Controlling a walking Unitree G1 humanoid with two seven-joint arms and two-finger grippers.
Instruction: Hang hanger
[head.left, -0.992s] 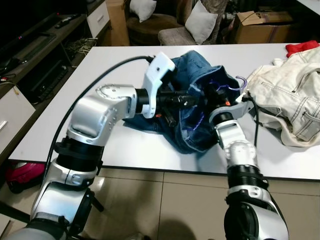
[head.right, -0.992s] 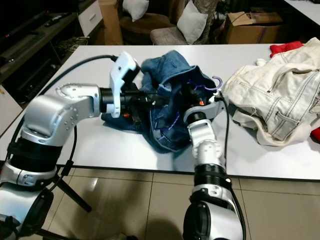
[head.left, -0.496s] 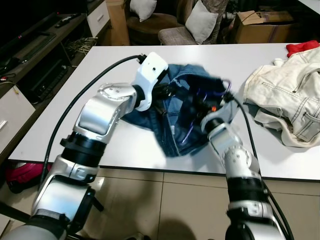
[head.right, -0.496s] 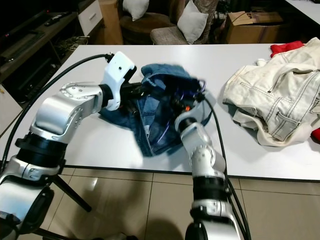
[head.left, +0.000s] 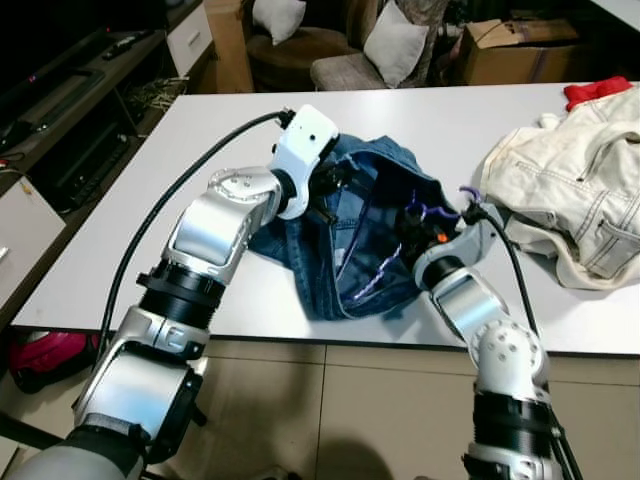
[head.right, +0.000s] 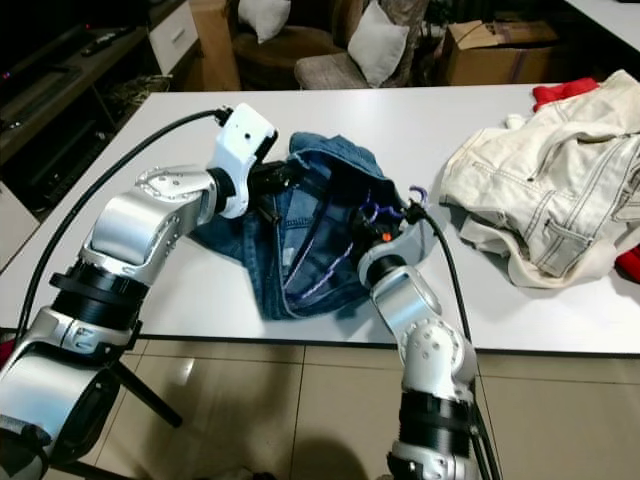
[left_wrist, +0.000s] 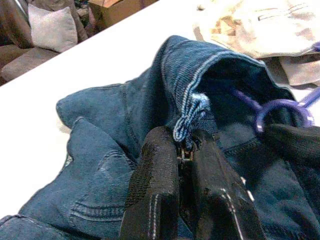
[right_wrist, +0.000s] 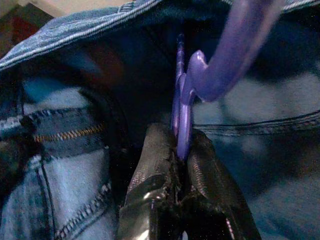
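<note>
While both arms reach over the white tabletop (head.left: 150, 200), the step in hand looks like fitting the purple hanger (head.right: 330, 258) into the blue jeans (head.left: 350, 255), ahead of any actual hanging. The left hand (left_wrist: 182, 160) has its two fingers pressed together on the waistband of the jeans, pinching the denim right at a belt loop and holding the opening up. The right hand (right_wrist: 179, 165) is closed on the hanger, nipping its thin plastic just below the hook, which curls up over the fingers in the right wrist view. The hanger lies mostly inside the jeans: a purple arm runs slantwise down the inner denim, and the hook pokes out near the right wrist. The jeans sit bunched near the front edge of the tabletop, between the two arms.

My guess is that the next move calls for the right hand to work the hanger further under the waistband while the left keeps the opening wide; the cloth is floppy and could slip off or fold over the hanger.

A cream denim jacket (head.left: 560, 190) lies heaped to the right, well apart from the jeans, with something red (head.left: 600, 92) beyond it. As for containers, a cardboard box (head.left: 520, 45) stands past the far edge; I cannot tell what it holds.
</note>
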